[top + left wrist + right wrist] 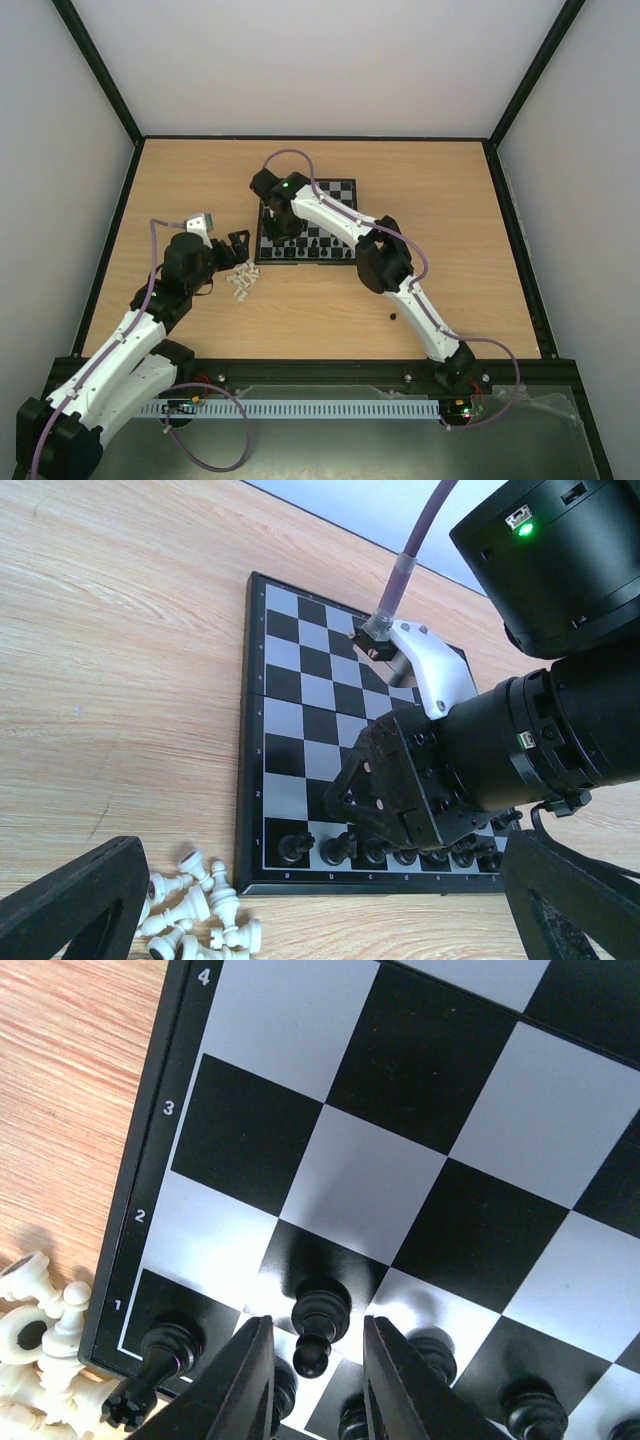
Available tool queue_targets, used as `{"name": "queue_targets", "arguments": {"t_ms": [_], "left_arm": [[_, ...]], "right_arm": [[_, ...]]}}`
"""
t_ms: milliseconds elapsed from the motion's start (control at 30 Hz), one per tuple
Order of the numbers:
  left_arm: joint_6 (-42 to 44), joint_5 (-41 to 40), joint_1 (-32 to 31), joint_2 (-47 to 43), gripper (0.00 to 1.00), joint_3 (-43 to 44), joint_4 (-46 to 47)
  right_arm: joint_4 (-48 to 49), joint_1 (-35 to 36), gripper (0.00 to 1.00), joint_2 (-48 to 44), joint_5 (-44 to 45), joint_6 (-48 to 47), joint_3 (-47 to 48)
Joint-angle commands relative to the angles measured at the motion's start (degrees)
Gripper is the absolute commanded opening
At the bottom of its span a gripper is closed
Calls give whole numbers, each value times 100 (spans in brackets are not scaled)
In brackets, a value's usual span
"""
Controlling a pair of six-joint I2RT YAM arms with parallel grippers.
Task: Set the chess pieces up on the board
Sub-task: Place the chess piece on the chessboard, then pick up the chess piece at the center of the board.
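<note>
The right gripper (317, 1338) hangs over the board's (420, 1090) near-left corner, jaws slightly apart around an upright black pawn (320, 1310), seemingly not touching, while the wide-open left gripper (238, 247) is nearer the white pieces (200, 912).

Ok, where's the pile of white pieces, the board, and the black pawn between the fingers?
white pieces (195, 902): left wrist view, middle of the heap.
board (284, 796): left wrist view, a bare square.
black pawn (321, 1307): right wrist view, its body.
</note>
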Motion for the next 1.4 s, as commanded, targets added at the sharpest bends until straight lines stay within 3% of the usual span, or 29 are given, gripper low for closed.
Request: {"name": "queue_targets", "arguments": {"t_ms": [0, 367, 600, 700, 900, 1000, 1367], "left_arm": [[5, -64, 18, -37, 100, -57, -101], [49, -167, 20, 6, 100, 88, -225], [36, -162, 20, -82, 100, 154, -270], [29, -116, 18, -99, 99, 149, -255], [22, 59, 29, -51, 100, 73, -75], [15, 196, 24, 21, 99, 47, -8], [5, 485, 19, -8, 100, -25, 90]], "right_arm": [[-160, 18, 28, 45, 26, -39, 132], [428, 17, 36, -1411, 806, 94, -296], [911, -3, 66, -3871, 1417, 319, -3102], [698, -49, 69, -4823, 1669, 679, -4435], [215, -306, 63, -6550, 1598, 1652, -7165], [277, -454, 62, -7192, 1391, 1996, -8048], [650, -545, 48, -7530, 1089, 2469, -9243]]}}
